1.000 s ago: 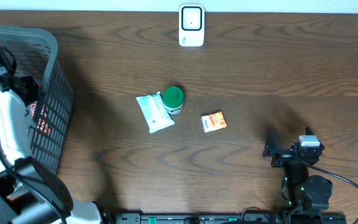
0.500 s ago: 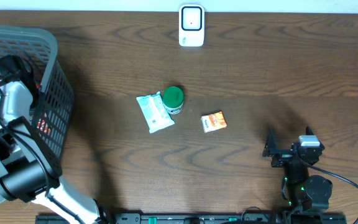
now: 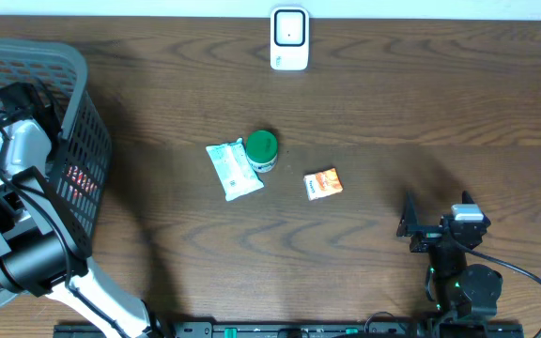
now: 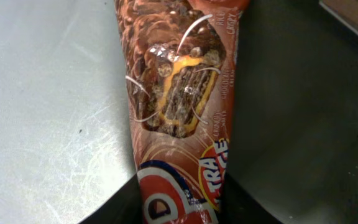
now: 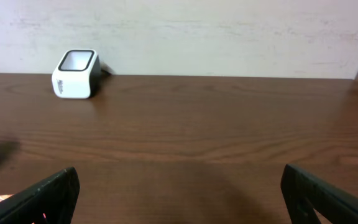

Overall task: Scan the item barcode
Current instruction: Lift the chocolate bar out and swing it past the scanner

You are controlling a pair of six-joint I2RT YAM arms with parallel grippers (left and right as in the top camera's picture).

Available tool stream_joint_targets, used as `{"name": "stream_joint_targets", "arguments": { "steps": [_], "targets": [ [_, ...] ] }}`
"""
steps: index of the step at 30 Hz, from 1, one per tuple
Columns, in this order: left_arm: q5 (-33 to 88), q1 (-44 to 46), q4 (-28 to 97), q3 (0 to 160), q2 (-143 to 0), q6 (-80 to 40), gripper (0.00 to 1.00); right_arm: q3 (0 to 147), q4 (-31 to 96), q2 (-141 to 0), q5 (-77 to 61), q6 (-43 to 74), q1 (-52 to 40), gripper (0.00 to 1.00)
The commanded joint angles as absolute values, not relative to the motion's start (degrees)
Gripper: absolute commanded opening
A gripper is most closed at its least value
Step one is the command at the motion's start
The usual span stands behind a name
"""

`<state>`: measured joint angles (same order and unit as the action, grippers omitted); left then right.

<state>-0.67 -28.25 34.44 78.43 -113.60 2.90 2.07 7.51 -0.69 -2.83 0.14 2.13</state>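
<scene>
At the left edge of the table (image 3: pixel 393 103), inside the dark mesh basket (image 3: pixel 85 89), the left gripper (image 4: pixel 180 206) reaches down onto a chocolate bar (image 4: pixel 176 87) in a glossy brown wrapper with a picture of the bar, cut open, on its front. In the left wrist view its dark fingers (image 4: pixel 120 208) sit against both long edges of the wrapper's near, red-and-white end, so the jaws are pinching the bar rather than standing clear of it. The bar runs away from the camera, with a pale scratched surface to its left and a dark one to its right. From overhead, only the left arm's white and black links show over the basket; the bar itself cannot be made out there. The scanner (image 3: pixel 289 38) — a small white unit with a dark window — stands at the far edge of the table near the middle, well apart from the basket. Near the table's middle lie a white-and-teal pouch (image 3: pixel 233 170) and, touching it, a jar (image 3: pixel 262 150) with a green lid, with an orange packet (image 3: pixel 324 184) just to the right. The right gripper (image 3: pixel 436 223) rests at the near right, its jaws spread wide with nothing between them — its fingers (image 5: pixel 42 193) frame the bottom corners of the right wrist view, which looks across bare wood toward the scanner (image 5: pixel 75 73).
</scene>
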Motion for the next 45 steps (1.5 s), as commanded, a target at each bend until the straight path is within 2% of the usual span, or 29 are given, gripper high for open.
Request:
{"name": "stream_joint_targets", "arguments": {
  "steps": [1, 5, 9, 10, 18, 21, 26, 28, 30, 40, 45],
  "targets": [
    [-1.5, -28.6, 35.8, 77.3, -117.1, 3.2, 0.32, 1.9, 7.5, -0.4, -2.9, -0.5, 1.8, 0.99],
    [-2.2, -29.0, 38.5, 80.0, -115.2, 3.2, 0.22, 1.9, 7.5, -0.4, -2.9, -0.5, 1.8, 0.99],
    [-2.1, -30.5, 42.2, 84.8, -109.9, 2.7, 0.19, 1.9, 7.5, -0.4, -2.9, -0.5, 1.8, 0.99],
    [-2.1, -31.1, 43.7, 86.9, -106.1, 2.7, 0.14, 1.9, 7.5, -0.4, -2.9, -0.5, 1.8, 0.99],
    [-1.4, -32.4, 43.9, 88.6, -87.9, -1.1, 0.12, 1.9, 7.5, -0.4, -2.9, -0.5, 1.8, 0.99],
    [9.1, -32.4, 43.9, 88.6, -82.6, -3.6, 0.11, 1.9, 7.5, -0.4, -2.9, -0.5, 1.8, 0.99],
    [39.9, -29.8, 44.1, 88.6, -77.2, -5.1, 0.10, 1.9, 7.5, -0.4, -2.9, -0.5, 1.8, 0.99],
    [47.9, -25.7, 44.8, 88.6, -77.0, -5.1, 0.10, 1.9, 7.5, -0.4, -2.9, -0.5, 1.8, 0.99],
    [49.5, -20.5, 45.6, 88.1, -77.4, -5.1, 0.09, 1.9, 7.5, -0.4, -2.9, -0.5, 1.8, 0.99],
    [48.3, 14.2, 38.7, 85.0, -88.5, -5.0, 0.08, 1.9, 7.5, -0.4, -2.9, -0.5, 1.8, 0.99],
    [39.0, 27.1, 31.0, 85.0, -99.1, -5.1, 0.08, 1.8, 7.5, -0.4, -2.9, -0.5, 1.8, 0.99]
  ]
}}
